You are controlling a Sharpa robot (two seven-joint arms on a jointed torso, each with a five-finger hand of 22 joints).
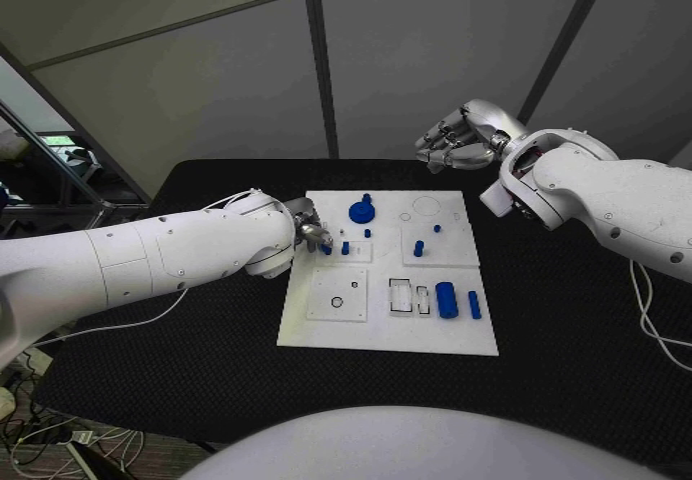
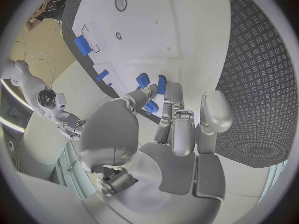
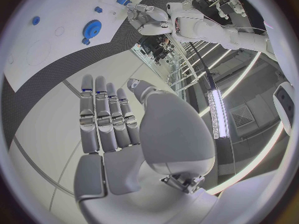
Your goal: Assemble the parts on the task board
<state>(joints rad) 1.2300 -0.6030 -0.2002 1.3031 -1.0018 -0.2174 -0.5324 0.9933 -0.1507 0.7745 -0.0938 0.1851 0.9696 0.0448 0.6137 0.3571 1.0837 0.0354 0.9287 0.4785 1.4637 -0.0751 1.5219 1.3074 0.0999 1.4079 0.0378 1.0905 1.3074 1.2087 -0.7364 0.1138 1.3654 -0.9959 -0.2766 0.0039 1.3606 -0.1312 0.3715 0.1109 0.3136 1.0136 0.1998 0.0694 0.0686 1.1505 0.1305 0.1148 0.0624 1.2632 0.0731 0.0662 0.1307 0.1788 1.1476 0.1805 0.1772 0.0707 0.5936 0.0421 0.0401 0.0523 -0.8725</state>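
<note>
Left hand reaches over the left edge of the board, its fingertips down among small blue pegs near the board's upper left. From the left wrist view the fingers are bunched together and a small blue part sits between thumb and fingers, seemingly pinched, though how firm the hold is I cannot tell. Two more pegs stand just beyond the fingertips.

Right hand hangs above the table's far edge, well clear of the board, beyond its upper right corner. The right wrist view shows its fingers straight and side by side, thumb apart, holding nothing.

On the board, a blue gear stands near the top middle, with a thin ring outline to its right. Small pegs stand in the upper right block. Lower right, a thick blue cylinder lies beside a thinner blue pin, next to two rectangular frames. A square plate with a small ring sits at lower left
</note>
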